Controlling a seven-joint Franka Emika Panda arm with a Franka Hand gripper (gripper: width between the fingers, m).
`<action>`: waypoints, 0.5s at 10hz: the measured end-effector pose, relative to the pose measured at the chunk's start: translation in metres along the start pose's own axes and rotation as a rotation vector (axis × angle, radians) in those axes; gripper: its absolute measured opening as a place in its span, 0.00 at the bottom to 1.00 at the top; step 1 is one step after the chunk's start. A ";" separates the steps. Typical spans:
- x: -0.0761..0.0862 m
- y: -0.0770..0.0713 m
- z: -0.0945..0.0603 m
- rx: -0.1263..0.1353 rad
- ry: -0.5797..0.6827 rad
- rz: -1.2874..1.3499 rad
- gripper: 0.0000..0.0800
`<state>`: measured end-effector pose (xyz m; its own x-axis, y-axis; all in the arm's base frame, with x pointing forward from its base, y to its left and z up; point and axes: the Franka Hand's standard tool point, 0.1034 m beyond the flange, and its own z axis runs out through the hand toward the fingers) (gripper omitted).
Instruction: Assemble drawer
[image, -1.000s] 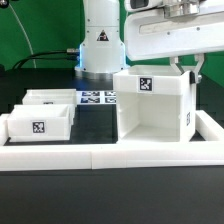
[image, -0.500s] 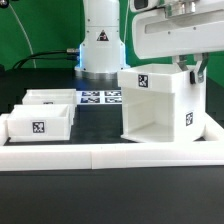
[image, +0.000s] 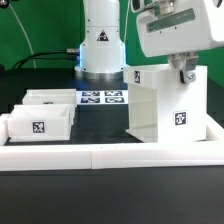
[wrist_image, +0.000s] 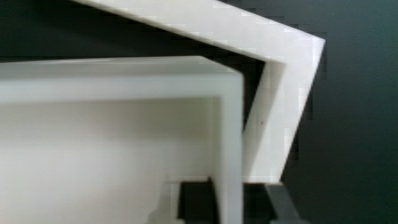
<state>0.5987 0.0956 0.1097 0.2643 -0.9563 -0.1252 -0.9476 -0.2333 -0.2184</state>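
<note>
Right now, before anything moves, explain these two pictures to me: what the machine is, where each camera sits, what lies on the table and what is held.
The white machine is a robot arm with two fingers at its end. One picture comes from a camera off the arm that sees the whole scene. The other comes from a camera on the arm's wrist, looking past the fingers.

On the black table lie loose white furniture parts. There is a tall box and, toward the exterior view's left, two shallow trays: a nearer tray and a farther tray. A long low wall borders them in front. The flat marker board lies behind them.

The fingers are shut on a thin wall of the tall box near its top. The wrist view shows that wall running between them.
</note>
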 end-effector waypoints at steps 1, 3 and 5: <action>-0.002 0.000 0.000 0.002 -0.008 0.060 0.05; -0.005 0.000 0.001 0.005 -0.018 0.122 0.05; -0.005 0.000 0.003 0.003 -0.019 0.113 0.05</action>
<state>0.5976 0.1007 0.1078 0.1591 -0.9729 -0.1675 -0.9710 -0.1236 -0.2045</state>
